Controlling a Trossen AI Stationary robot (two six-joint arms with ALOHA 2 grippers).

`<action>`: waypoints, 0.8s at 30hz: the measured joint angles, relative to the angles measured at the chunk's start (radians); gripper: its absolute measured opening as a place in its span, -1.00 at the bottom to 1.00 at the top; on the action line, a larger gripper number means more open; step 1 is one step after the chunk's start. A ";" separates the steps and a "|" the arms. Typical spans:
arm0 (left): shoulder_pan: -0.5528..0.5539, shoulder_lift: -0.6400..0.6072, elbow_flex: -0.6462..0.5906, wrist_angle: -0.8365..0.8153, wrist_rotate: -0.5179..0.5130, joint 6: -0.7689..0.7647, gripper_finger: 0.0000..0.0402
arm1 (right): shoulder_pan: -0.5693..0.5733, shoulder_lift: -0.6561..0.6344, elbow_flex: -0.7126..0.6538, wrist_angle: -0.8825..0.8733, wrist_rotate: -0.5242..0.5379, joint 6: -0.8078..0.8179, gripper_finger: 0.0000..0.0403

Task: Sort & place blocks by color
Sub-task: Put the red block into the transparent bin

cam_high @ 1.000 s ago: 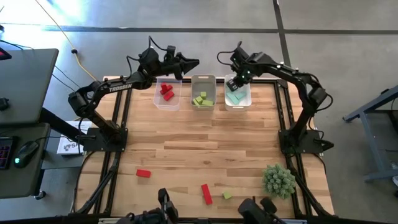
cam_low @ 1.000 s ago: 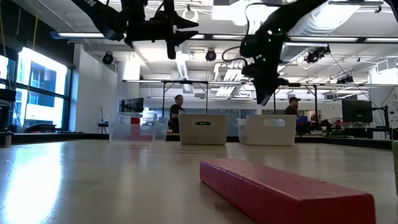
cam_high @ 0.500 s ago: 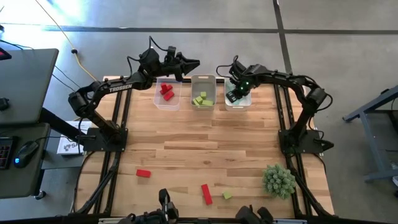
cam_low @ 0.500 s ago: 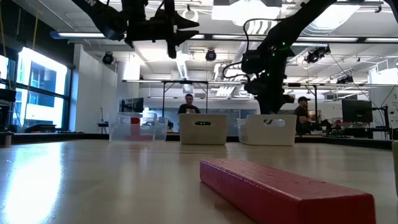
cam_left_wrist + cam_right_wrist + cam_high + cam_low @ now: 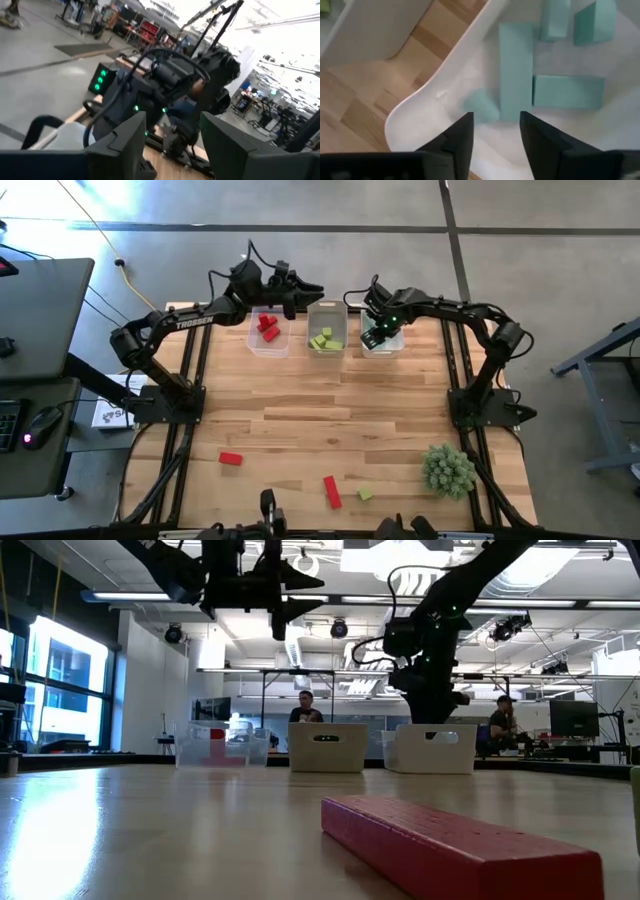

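I have the right gripper (image 5: pixel 372 337) low over the bin (image 5: pixel 392 346) nearest the table's far right corner, jaws parted and empty; its wrist view looks straight down on teal blocks (image 5: pixel 530 85) lying in that bin, plus one blurred teal shape (image 5: pixel 480 107) by the bin wall that I take for a block just let go, though I can't be sure. So I judge a teal drop is finishing.

My left gripper (image 5: pixel 305 290) hangs above the far edge between the red bin (image 5: pixel 252 345) and the middle bin (image 5: pixel 326 306), jaws apart, holding nothing I can see.

Red blocks (image 5: pixel 267 328) sit in the red bin and yellow-green ones (image 5: pixel 323 340) in the middle.

What remains lies along the near edge: a red block (image 5: pixel 230 459) toward the near left corner, a red bar (image 5: pixel 331 491) mid-edge, and a small green cube (image 5: pixel 365 494) just beside it.

Next I'd lift clear of the bin rim and cross the bare middle, minding the plant (image 5: pixel 447 469) at the near right corner.
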 joint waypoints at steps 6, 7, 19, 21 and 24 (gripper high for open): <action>-0.011 0.000 0.000 -0.031 0.003 -0.019 -0.10 | -0.002 0.000 0.040 -0.047 -0.011 0.001 -0.12; -0.014 0.000 0.000 -0.034 0.004 -0.025 -0.11 | -0.001 0.000 0.052 -0.064 -0.011 0.000 -0.11; -0.085 -0.151 0.000 -0.449 -0.112 0.161 -0.23 | 0.039 0.000 0.198 -0.224 -0.017 -0.061 -0.10; -0.111 -0.190 0.000 -0.561 -0.171 0.201 -0.24 | 0.053 0.000 0.216 -0.236 -0.018 -0.081 -0.10; -0.159 -0.241 0.000 -0.698 -0.253 0.225 -0.24 | 0.074 0.000 0.239 -0.253 -0.019 -0.109 -0.10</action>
